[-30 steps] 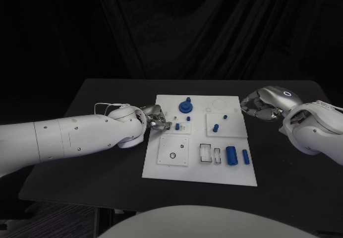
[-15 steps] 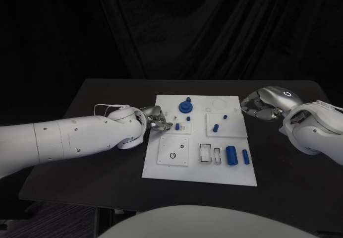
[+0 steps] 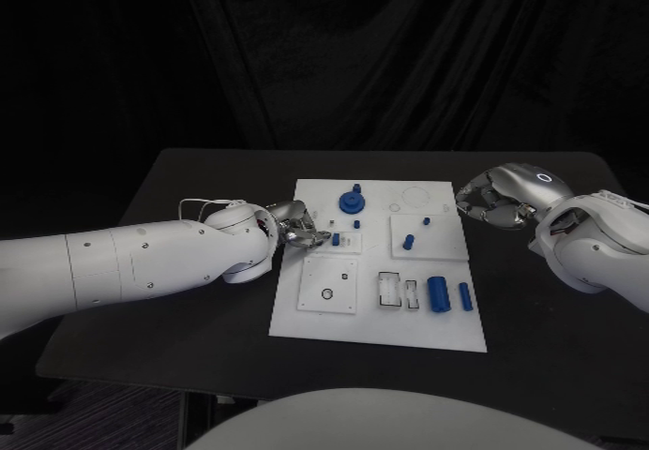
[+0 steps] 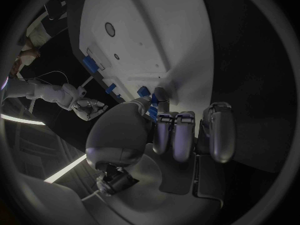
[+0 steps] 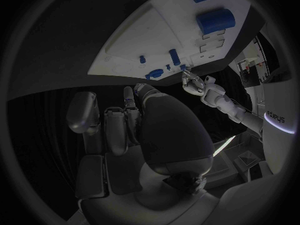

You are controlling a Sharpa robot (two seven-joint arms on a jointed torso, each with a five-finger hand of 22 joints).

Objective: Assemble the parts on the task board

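Note:
The white task board [image 3: 311, 314] lies in the middle of the table. My left hand [image 3: 300, 230] is at its left edge, and its thumb and a finger are closed on nothing above the board, beside a small blue peg [image 3: 336, 240] in the head view. Further back stands a blue round part [image 3: 352, 200] with a stem, and two short pegs [image 3: 407, 242] sit to its right. A thick blue cylinder [image 3: 438, 292] and a slimmer one [image 3: 464, 296] lie near the front right. My right hand [image 3: 487, 200] hovers off the board's far right edge with its fingers curled in, holding nothing.
The black table [image 3: 176, 309] extends on both sides of the board. Square white inserts with holes [image 3: 329, 284] and narrow slots [image 3: 389, 289] take up the board's front half. My left forearm [image 3: 149, 262] lies over the table's left side.
My left hand has edged slightly toward the board. The right hand and the parts on the board have stayed where they were.

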